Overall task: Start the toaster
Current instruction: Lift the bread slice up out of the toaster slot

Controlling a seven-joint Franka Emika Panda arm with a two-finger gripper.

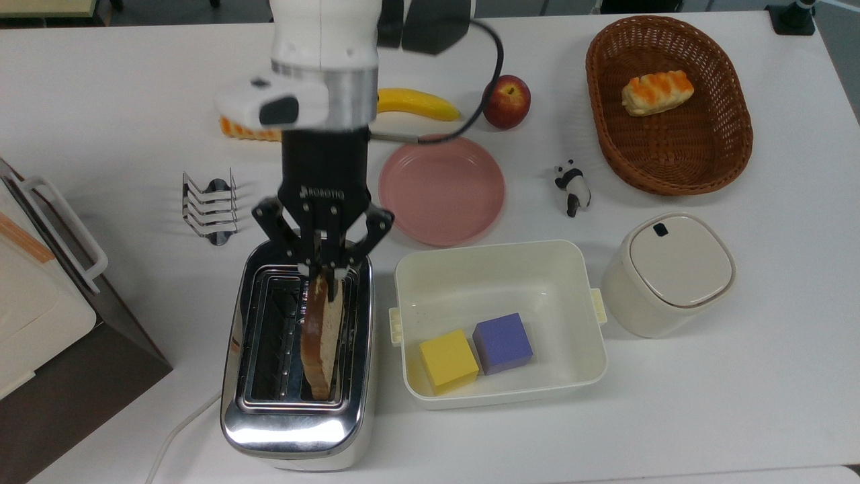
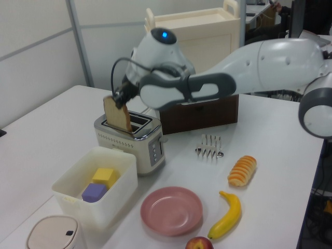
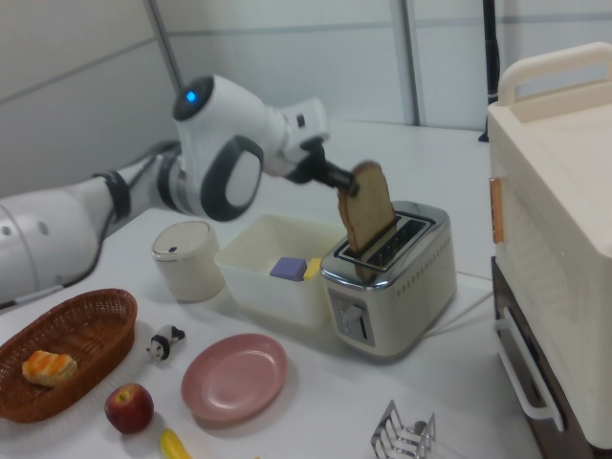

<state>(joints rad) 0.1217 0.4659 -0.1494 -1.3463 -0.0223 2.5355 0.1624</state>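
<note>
The gripper body reads "ROBOTIQ".

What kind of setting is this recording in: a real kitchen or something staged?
Most likely a lab or office with a staged breakfast setup, not a real kitchen. A toaster, a basket and coloured blocks sit on a plain white table, with partition walls behind it.

Pink plate, banana, apple, wire toast rack, white tub with two cubes.

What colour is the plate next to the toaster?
The plate is pink, seen best in the top view.
</note>
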